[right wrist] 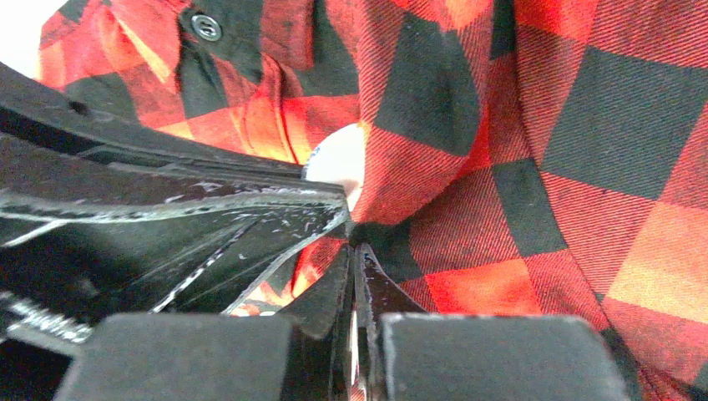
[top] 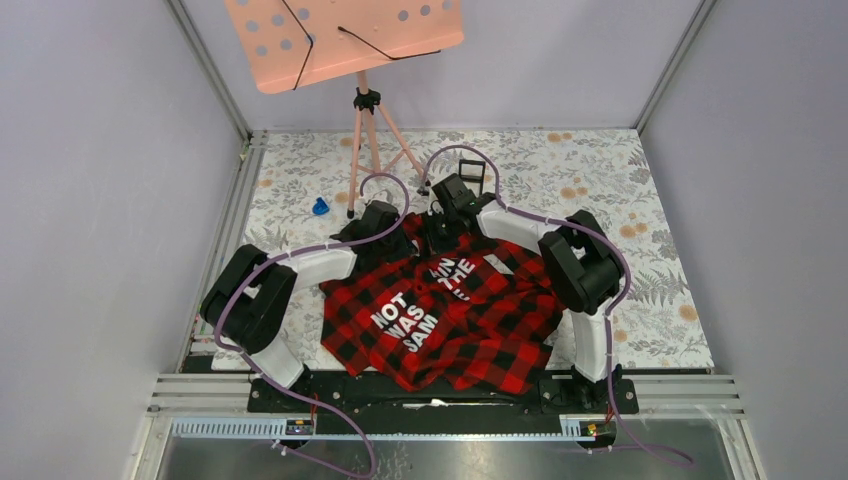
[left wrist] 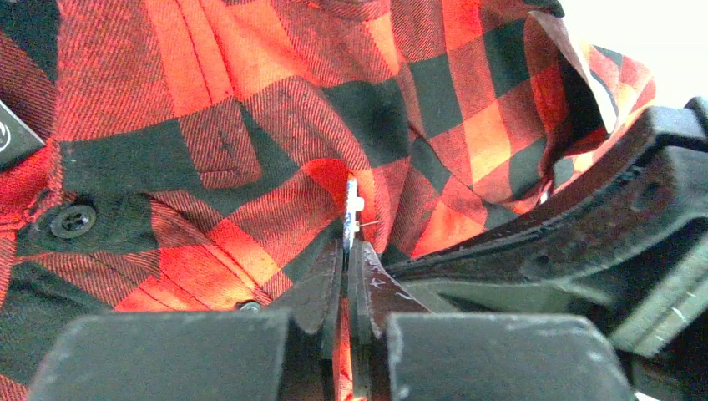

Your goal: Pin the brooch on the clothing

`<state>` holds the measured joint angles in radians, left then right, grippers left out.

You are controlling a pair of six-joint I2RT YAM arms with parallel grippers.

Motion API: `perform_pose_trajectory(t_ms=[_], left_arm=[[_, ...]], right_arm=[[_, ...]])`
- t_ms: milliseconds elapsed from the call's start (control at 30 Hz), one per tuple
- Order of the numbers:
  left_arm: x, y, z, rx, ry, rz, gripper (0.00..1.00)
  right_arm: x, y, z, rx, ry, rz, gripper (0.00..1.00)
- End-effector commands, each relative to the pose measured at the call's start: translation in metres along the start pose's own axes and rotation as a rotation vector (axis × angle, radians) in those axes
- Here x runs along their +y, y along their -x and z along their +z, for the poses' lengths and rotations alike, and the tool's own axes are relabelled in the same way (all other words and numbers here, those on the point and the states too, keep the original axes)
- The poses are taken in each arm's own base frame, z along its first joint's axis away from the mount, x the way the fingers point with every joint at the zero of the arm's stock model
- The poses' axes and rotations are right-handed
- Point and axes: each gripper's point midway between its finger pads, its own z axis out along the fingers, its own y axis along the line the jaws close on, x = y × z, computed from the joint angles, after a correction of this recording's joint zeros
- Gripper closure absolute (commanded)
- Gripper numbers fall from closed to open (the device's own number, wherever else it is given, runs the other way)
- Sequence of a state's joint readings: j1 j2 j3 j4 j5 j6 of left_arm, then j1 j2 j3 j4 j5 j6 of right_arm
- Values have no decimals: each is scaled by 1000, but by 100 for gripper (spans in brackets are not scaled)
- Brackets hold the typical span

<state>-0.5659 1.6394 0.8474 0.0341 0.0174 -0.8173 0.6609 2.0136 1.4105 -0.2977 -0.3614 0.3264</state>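
Observation:
The red-and-black check shirt (top: 440,320) with white letters lies crumpled at the table's near middle. My left gripper (left wrist: 351,251) is shut on the brooch (left wrist: 351,209), seen edge-on as a thin pale disc with its pin pointing right, against a fold of the shirt (left wrist: 250,125). My right gripper (right wrist: 355,251) is shut on a fold of the shirt (right wrist: 501,167). The brooch's pale round face (right wrist: 338,159) shows just above the left gripper's black finger (right wrist: 167,209). In the top view both grippers (top: 405,232) (top: 437,232) meet at the shirt's far edge, and the brooch is hidden there.
A pink music stand (top: 340,40) on a tripod (top: 368,150) stands at the back. A small blue object (top: 320,207) lies on the floral cloth (top: 600,180) at the back left. A small black square frame box (top: 471,172) stands behind the right gripper.

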Motion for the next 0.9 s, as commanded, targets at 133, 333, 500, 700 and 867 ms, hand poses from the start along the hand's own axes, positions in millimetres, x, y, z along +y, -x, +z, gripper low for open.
perform_pose_trajectory(t_ms=[133,333,500,700,867], left_arm=[[-34,22,-13,-97,-150,-15,100],[-16,15,-9,-68,-59,-10,100],[-6,7,-8,-39,-26,-8,100],[-5,4,-5,-28,-17,-3,100],[-9,3,-2,-16,-26,7,100]], right_arm=[[3,-2,6,37,32,13,100],[0,8,-6,-33,-15,17,100],[-4,23,-24,-116,-63,30,100],[2,31,-34,-150,-45,30,100],[10,27,-29,-115,10,22,100]])
